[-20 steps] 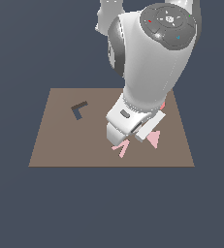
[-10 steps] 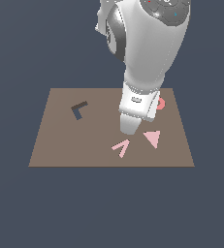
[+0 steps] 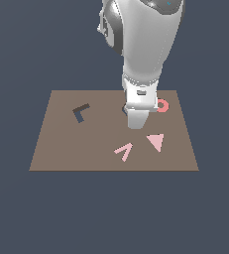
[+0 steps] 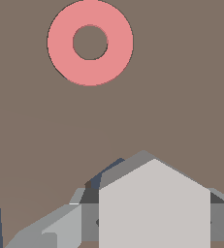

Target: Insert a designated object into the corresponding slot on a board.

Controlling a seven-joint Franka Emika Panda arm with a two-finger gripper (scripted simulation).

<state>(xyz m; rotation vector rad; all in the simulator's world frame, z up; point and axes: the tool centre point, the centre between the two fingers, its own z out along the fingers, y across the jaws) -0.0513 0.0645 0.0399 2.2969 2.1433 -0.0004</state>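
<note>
since the light-grey hexagonal block [image 4: 154, 203] is clamped between the fingers of the tool [image 4: 152, 218], it is carried low over the brown board [image 3: 61, 144], near the pink ring [image 4: 90, 42]; the hexagonal slot can be seen only in part, being partly hidden beneath

The brown board [image 3: 61, 149] carries a pink V-shaped piece [image 3: 124, 151], pink triangle [image 3: 156, 142] and pink ring [image 3: 163, 105].

Light-grey hexagonal block [image 4: 154, 203] upright above the flat brown board [image 3: 61, 144], its dark hexagon slot partly hidden
</note>
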